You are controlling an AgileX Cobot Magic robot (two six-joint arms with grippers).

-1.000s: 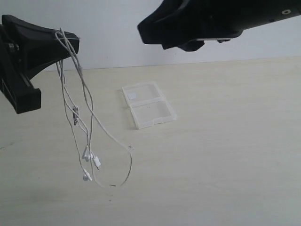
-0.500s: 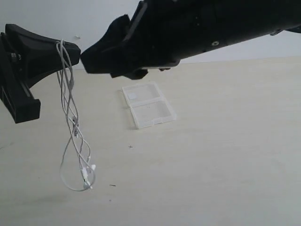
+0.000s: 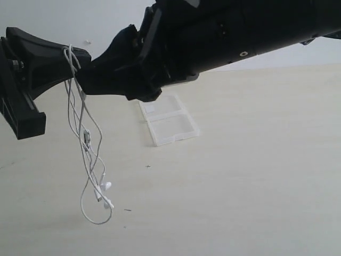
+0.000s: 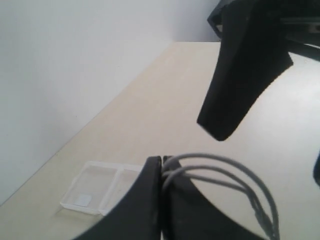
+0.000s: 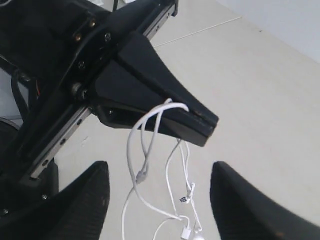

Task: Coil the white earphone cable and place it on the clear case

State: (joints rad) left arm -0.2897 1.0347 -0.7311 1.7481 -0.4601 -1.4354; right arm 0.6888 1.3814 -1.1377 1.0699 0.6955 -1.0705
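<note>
Exterior view: the clear case [image 3: 171, 127] carries a white label [image 3: 151, 109], unreadable.

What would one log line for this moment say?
left gripper: shut on cable, raised | right gripper: open, near cable | case: open on table

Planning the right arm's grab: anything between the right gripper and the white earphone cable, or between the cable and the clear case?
Nothing visible. The open right gripper has the white earphone cable hanging between its fingers, just below the left gripper, which is shut on it. Nothing lies on the table between the cable and the clear case.
</note>
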